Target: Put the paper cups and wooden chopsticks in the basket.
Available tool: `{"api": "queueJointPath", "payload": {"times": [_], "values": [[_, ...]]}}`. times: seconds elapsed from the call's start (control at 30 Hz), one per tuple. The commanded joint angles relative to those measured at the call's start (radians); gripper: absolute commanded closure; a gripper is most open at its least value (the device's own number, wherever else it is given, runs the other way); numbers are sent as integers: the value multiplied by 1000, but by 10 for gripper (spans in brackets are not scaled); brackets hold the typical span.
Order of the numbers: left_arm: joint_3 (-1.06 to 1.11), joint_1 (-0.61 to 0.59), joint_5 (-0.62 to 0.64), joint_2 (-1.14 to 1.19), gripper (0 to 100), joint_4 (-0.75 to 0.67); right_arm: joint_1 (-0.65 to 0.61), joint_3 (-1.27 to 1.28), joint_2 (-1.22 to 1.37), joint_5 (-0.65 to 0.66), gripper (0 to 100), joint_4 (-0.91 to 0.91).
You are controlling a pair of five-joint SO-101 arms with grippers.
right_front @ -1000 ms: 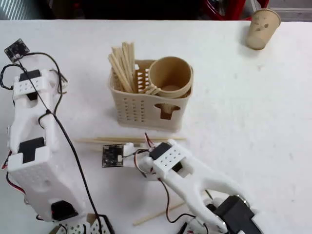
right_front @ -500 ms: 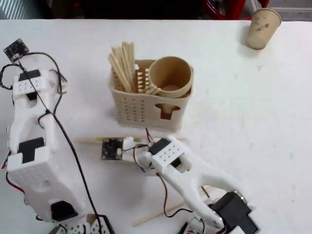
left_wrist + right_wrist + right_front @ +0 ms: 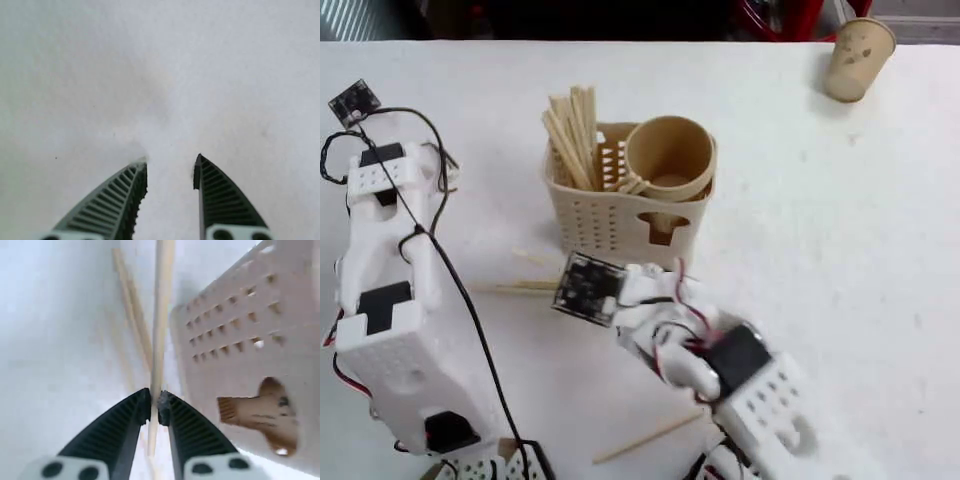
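Basket (image 3: 610, 225) holds a tan cup (image 3: 670, 160) and upright chopsticks (image 3: 575, 135); loose chopsticks (image 3: 525, 288) lie beside it; second cup (image 3: 858, 60) sits well apart.

Paper cup (image 3: 670, 152), chopsticks (image 3: 574, 135) inside basket (image 3: 605, 228)

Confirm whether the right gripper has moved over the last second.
Yes. The right gripper, shut on a chopstick, has shifted closer to the front wall of the basket and has twisted round.

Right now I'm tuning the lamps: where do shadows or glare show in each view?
High view: even light, no glare; the paper cup throws a soft shadow on the table. Left wrist view: a dim patch beyond the left tool. Right wrist view: the basket shades the table beside the held chopstick.
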Motion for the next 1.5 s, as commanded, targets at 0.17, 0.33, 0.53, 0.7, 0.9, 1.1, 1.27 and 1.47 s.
{"api": "queueJointPath", "payload": {"times": [0.17,0.33,0.53,0.7,0.9,1.1,1.27,1.47], "values": [[-11,-12,3,-4,831,-21,-8,-433,-54,-203,981,-163],[-11,-12,3,-4,831,-21,-12,-473,127,-250,981,-648],[-11,-12,3,-4,831,-21,13,-473,417,-250,981,-894],[-11,-12,3,-4,831,-21,94,-471,541,-245,981,-842],[-11,-12,3,-4,831,-21,154,-471,542,-241,978,-694],[-9,-12,3,-4,831,-21,150,-477,541,-239,817,-559],[-9,-12,3,-4,831,-21,139,-471,492,-239,793,-516],[-9,-12,3,-4,831,-21,133,-463,309,-241,806,-292]]}}
